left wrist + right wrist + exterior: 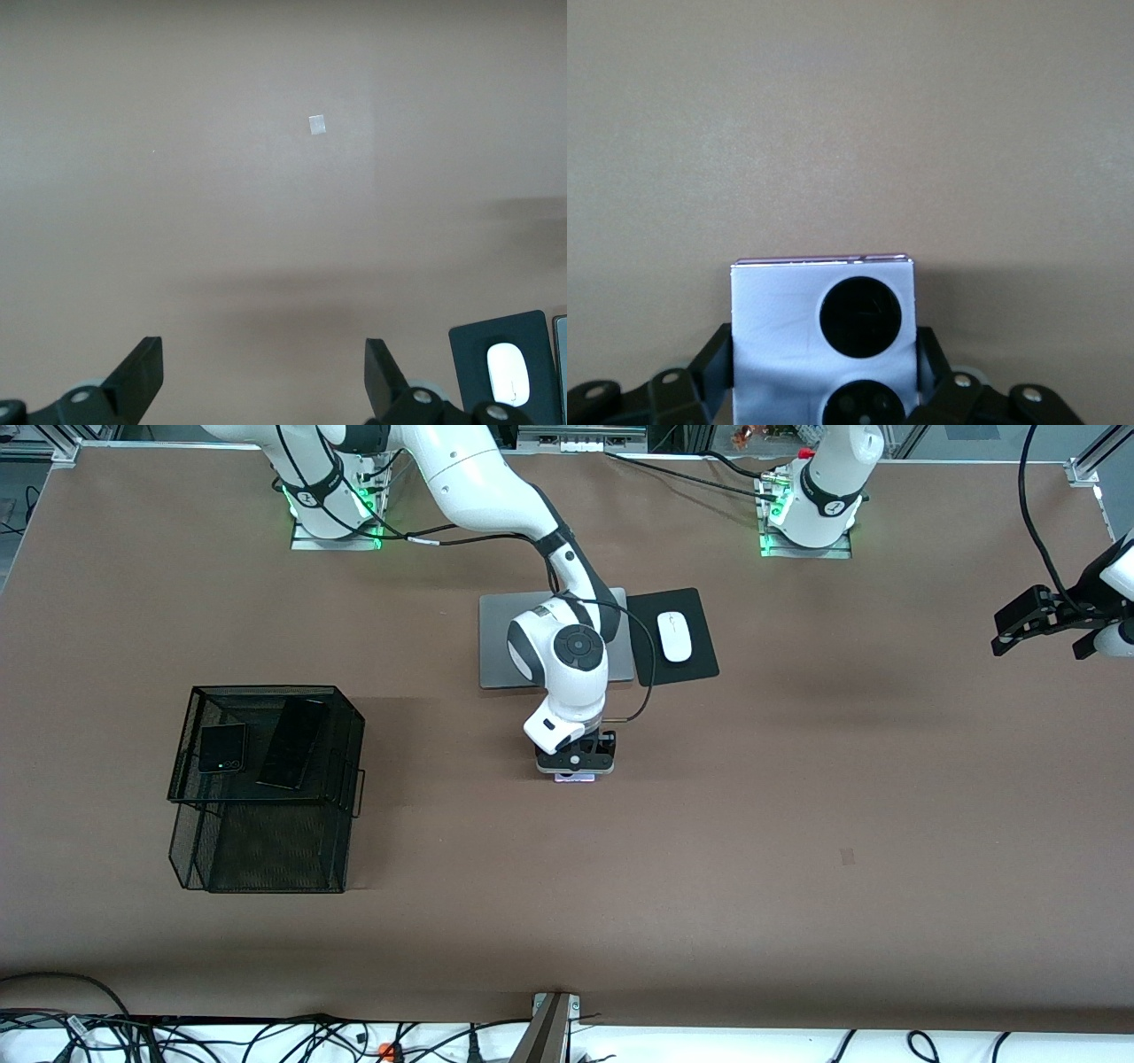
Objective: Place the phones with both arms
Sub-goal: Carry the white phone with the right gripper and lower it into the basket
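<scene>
The lavender phone (822, 345) lies flat on the counter (797, 824), nearer the front camera than the laptop (496, 638), with the right pincer (576, 766) pinching its two side edges. It looks thin, stiff and slippery, so those edges seem best to hold. The left pincer (266, 390) waits spread wide over the counter's left-arm end.

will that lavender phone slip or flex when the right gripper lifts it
The lavender phone looks like a rigid flat slab, so flexing seems unlikely. Its smooth face might slide, yet the right gripper flanks both side edges. It is flat, so it should not roll.
</scene>
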Controlling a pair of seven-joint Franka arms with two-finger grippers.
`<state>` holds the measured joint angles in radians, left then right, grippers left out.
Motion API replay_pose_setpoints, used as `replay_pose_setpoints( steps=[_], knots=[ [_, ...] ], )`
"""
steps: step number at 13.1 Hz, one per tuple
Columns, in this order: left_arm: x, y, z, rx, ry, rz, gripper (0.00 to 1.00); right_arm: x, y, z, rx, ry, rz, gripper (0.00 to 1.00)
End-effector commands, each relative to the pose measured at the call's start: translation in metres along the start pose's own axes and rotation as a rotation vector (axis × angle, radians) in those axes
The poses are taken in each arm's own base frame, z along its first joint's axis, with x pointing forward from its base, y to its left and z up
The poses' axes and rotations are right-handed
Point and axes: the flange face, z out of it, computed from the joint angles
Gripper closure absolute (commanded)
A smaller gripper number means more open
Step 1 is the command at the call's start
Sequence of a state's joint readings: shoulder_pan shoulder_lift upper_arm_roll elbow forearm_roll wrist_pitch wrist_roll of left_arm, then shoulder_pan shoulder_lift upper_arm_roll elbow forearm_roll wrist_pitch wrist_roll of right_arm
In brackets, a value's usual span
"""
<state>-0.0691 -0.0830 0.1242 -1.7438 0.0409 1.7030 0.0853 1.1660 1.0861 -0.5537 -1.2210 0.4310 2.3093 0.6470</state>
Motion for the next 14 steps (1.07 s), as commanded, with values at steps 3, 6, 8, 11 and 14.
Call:
replay_pose_setpoints(
  steps=[3, 6, 8, 11, 14],
  knots=[
    [-0.002, 0.001, -0.01, 0.016, 0.019, 0.019, 0.0, 0.037, 0.013, -0.08, 0.025, -0.075, 0.033, 1.0],
    [-0.002, 0.003, -0.01, 0.016, 0.012, 0.02, 0.0, 0.083, 0.055, -0.168, 0.034, -0.128, 0.088, 1.0],
    [-0.003, 0.005, -0.011, 0.014, 0.012, 0.023, 0.0, 0.113, 0.105, -0.199, 0.021, -0.166, 0.047, 1.0],
    [-0.002, 0.017, -0.012, 0.016, 0.013, 0.046, 0.0, 0.164, 0.207, -0.223, 0.018, -0.222, 0.014, 1.0],
    [-0.002, 0.012, -0.012, 0.014, 0.013, 0.035, 0.0, 0.212, 0.329, -0.215, 0.026, -0.236, -0.08, 1.0]
  ],
)
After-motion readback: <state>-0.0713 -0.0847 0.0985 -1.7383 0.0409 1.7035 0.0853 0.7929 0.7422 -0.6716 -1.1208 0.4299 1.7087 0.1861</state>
